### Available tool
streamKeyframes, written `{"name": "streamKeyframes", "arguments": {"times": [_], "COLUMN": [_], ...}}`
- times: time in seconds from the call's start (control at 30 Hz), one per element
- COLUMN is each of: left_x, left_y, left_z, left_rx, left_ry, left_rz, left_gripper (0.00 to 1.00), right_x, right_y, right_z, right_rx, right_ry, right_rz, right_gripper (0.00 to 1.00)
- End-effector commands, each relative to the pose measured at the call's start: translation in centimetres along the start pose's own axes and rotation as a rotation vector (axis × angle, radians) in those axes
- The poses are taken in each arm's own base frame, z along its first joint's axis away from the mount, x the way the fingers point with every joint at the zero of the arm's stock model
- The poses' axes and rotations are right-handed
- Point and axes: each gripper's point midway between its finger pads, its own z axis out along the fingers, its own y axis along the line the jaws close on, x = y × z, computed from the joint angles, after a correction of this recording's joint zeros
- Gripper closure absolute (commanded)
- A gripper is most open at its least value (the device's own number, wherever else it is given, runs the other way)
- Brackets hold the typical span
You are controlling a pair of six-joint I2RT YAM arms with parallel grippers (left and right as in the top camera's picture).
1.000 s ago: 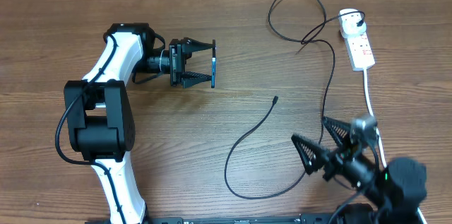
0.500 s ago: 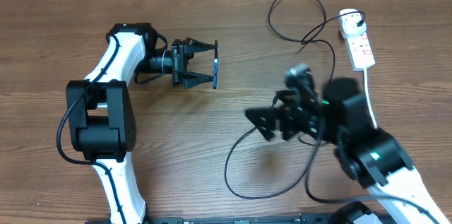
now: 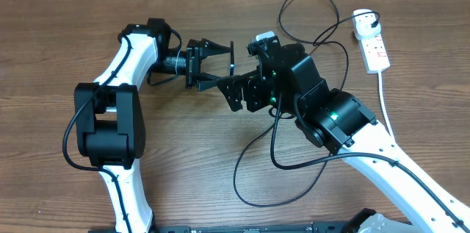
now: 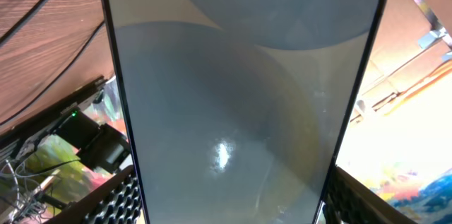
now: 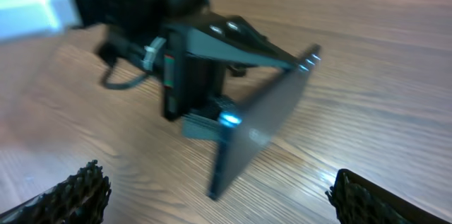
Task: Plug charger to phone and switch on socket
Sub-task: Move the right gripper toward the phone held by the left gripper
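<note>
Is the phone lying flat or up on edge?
On edge: the left hand clamps the phone, which shows only its thin side from overhead.

- Left arm (image 3: 117, 60): rises from the lower left of the frame, folds at a black elbow, then reaches toward the upper centre with its wrist turned to the right
- Left gripper (image 3: 229, 62): points right, fingers clamped on the phone (image 4: 240, 97), which shows edge-on from overhead
- Right arm (image 3: 396, 170): runs from the lower right corner, slanting up-left to the centre
- Right gripper (image 3: 246, 95): jaws spread wide, tips pointing left, just to the right of the phone
</note>
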Motion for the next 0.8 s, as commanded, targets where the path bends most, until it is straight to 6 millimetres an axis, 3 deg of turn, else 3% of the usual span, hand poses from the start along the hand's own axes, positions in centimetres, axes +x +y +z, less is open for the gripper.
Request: {"name": "streamKeyframes", "arguments": {"times": [0.0, 0.07, 0.13, 0.17, 0.2, 0.33, 0.4, 0.63, 0.77], "left_x": [-0.1, -0.2, -0.1, -0.1, -0.1, -0.5, -1.6, -3.1, -3.3], "left_y": [-0.7, -0.8, -0.9, -0.8, -0.9, -1.1, -0.4, -0.2, -0.4], "left_z": [0.7, 1.0, 1.3, 1.4, 1.4, 1.4, 1.4, 2.6, 4.1], "left_rx": [0.004, 0.001, -0.001, -0.003, -0.002, -0.006, -0.054, -0.111, -0.127], "left_ry": [0.020, 0.024, 0.031, 0.032, 0.032, 0.023, -0.026, -0.086, -0.086], "left_rz": [-0.049, -0.042, -0.036, -0.041, -0.035, -0.017, -0.020, -0.014, -0.022], "left_gripper": [0.39, 0.39, 0.39, 0.39, 0.39, 0.40, 0.39, 0.39, 0.39], "right_x": [-0.8, -0.9, -0.6, -0.3, 0.1, 1.0, 1.7, 1.8, 1.0], "right_y": [3.9, 3.4, 0.9, -1.7, -2.8, -4.3, -6.2, -6.4, -5.3], "right_z": [-1.0, -0.7, 0.1, 0.7, 1.0, 2.9, 3.3, 3.5, 4.4], "right_rx": [-0.193, -0.171, -0.030, 0.106, 0.163, 0.235, 0.340, 0.350, 0.279], "right_ry": [0.004, 0.001, -0.002, -0.010, -0.013, 0.007, -0.004, -0.003, -0.020], "right_rz": [-0.007, -0.005, 0.079, 0.217, 0.282, 0.320, 0.390, 0.391, 0.397], "right_gripper": [0.00, 0.00, 0.00, 0.00, 0.00, 0.00, 0.00, 0.00, 0.00]}}
